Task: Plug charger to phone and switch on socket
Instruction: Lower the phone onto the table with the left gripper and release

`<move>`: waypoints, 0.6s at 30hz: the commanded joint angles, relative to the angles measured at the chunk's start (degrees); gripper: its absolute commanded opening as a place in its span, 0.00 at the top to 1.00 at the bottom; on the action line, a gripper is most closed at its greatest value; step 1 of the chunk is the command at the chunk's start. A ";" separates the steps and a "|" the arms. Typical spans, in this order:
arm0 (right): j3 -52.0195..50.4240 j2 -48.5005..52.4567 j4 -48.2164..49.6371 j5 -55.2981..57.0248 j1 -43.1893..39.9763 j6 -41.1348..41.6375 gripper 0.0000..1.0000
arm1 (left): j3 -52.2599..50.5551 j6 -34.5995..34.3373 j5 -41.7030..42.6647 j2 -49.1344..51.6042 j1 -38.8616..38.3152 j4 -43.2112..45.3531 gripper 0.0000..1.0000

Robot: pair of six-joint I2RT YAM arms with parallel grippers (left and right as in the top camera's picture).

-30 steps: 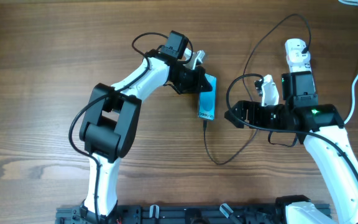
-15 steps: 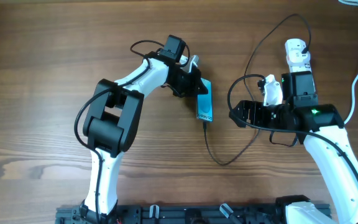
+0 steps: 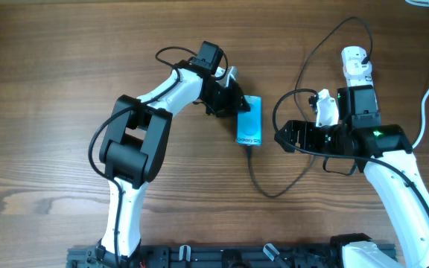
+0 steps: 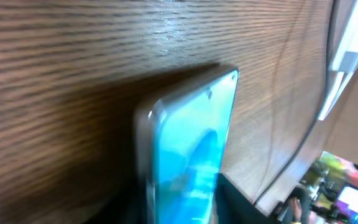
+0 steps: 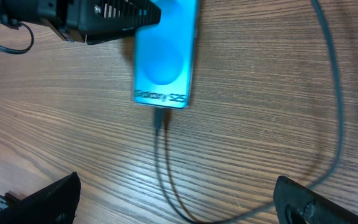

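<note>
Honestly, here's how I read it, working out from the fingers:

Left fingers: left gripper [image 3: 237,104] looks to be letting go of the far end of the phone [image 3: 249,124]. In the wrist view a dark shape sits on each side of its body, though the contact itself is cut off at the frame edge.
Right fingers: right gripper [image 3: 280,138] is spread wide with nothing in it, hanging over the table [image 3: 51,59] just beside the phone's port end.
Phone: lying screen up between the two arms, with its text end facing the robot.
Phone handling: I'd guess stiff, light and slick, with glass you don't want to pinch. Grab it by the side edges and keep off the port end.
Charger: the plug tip [image 5: 159,118] is right up against the phone's bottom edge. It looks seated, but I can't swear to it. The rest of the charger [image 5: 160,149] loops loosely toward the right arm.
Charger handling: probably soft and floppy, so pushing on the cord does nothing. Take it by the hard plug body, never the cord.
Socket: the socket [image 3: 355,62] is at the far right, partly under the right arm and well apart from the phone.
Socket handling: it's likely light enough to slide when poked, so press straight down. The switches are too small to make out here.
</note>
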 commanded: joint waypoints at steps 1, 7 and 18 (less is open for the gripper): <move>0.11 -0.63 -0.04 0.98 0.02 -0.76 0.00 | -1.07 0.26 -6.32 2.29 0.09 -1.38 0.52; 0.11 -0.63 -0.07 0.98 0.04 -0.76 0.00 | -1.07 -0.31 -6.32 2.29 0.04 -1.55 0.52; 0.11 -0.63 0.48 0.98 0.02 7.02 0.00 | -1.03 2.95 -7.93 -12.79 9.62 -15.34 0.43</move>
